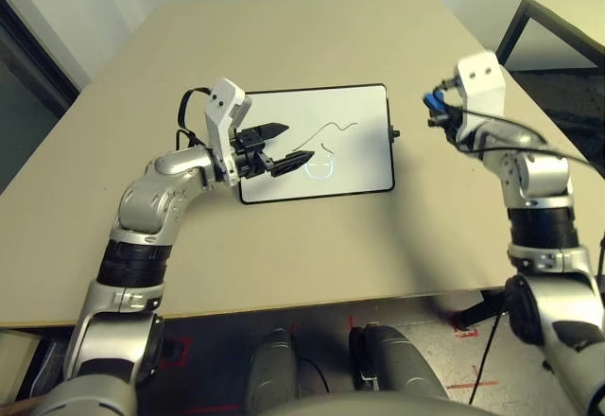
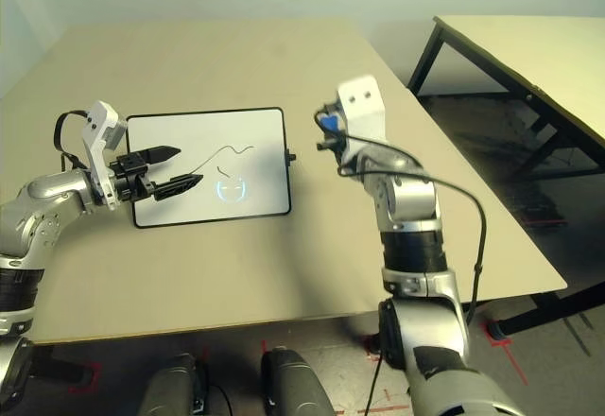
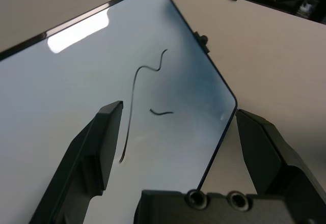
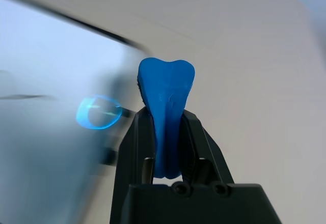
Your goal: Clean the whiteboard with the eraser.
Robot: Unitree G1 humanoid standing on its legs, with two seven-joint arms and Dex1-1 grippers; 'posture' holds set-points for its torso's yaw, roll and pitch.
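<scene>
Two black scribbles (image 1: 326, 137) mark the whiteboard (image 1: 364, 165), so the right fingers (image 4: 165, 127), clamped on the eraser (image 4: 166, 107), must swing left while the left fingers (image 1: 284, 147) hover spread, empty.

The whiteboard (image 4: 56, 107) is smeared by blur in the right wrist view, its near end cut off. The eraser's (image 4: 166, 117) lower part is hidden between the right gripper's (image 4: 168, 147) fingers.

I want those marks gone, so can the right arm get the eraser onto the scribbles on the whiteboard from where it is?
Probably yes. The right tool grips the eraser beside the whiteboard; the left tool hovers near the scribbles and may crowd it.
</scene>
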